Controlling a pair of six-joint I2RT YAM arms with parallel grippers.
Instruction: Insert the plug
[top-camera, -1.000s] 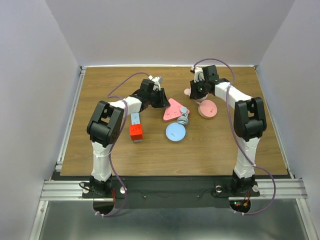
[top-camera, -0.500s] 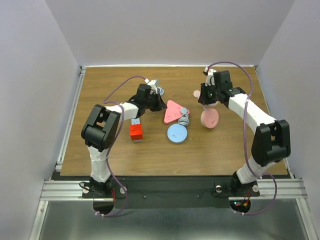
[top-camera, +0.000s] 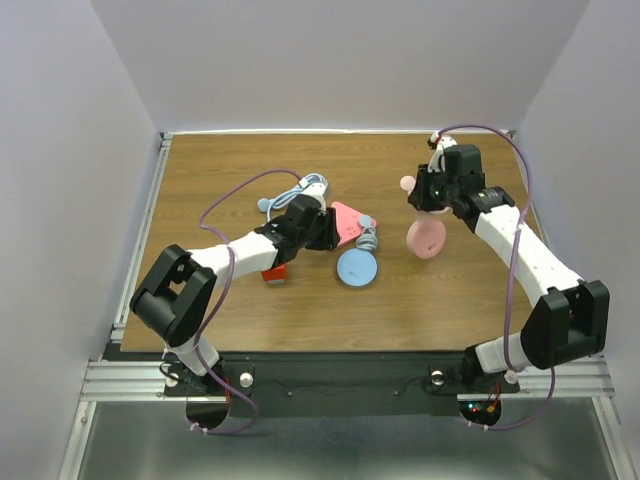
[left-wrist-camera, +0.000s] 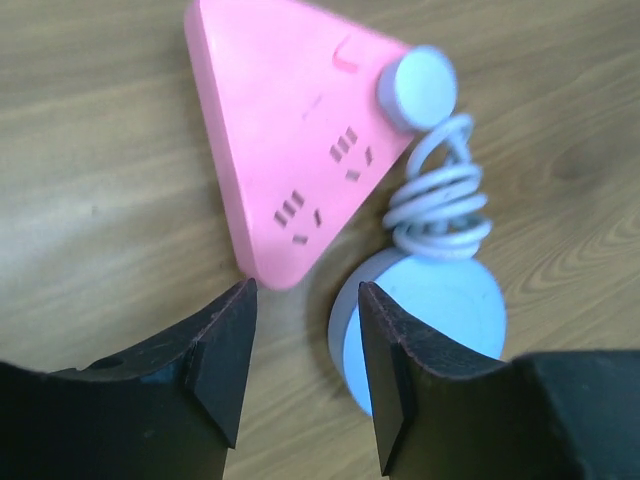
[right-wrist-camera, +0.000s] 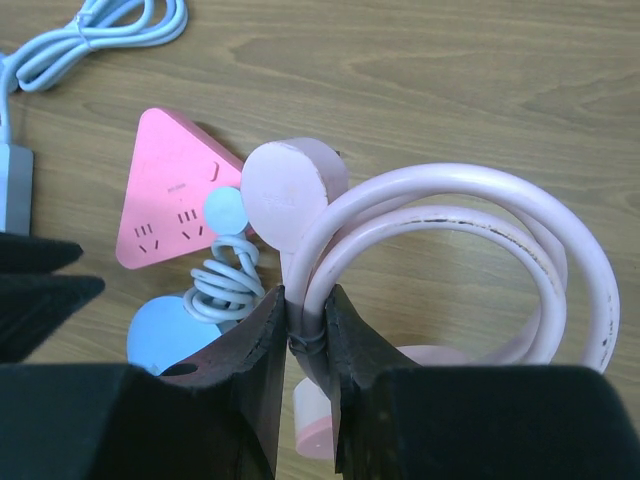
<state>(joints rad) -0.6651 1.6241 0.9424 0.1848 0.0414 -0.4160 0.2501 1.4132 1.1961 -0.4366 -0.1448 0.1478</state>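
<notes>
Currently my right hand (right-wrist-camera: 305, 320) is clenched on the pink cord (right-wrist-camera: 450, 195), plug (right-wrist-camera: 285, 190) aloft, well apart from the socket block (left-wrist-camera: 300, 130). My left hand (left-wrist-camera: 305, 365), released, sits at its corner, so the unheld block might skid.

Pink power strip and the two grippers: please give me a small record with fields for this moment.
left gripper: open, empty, near a corner of the pink power strip
right gripper: shut on the coiled pink cable
pink plug: not inserted
strip sockets: visible ones empty
blue disc: beside the strip
</notes>
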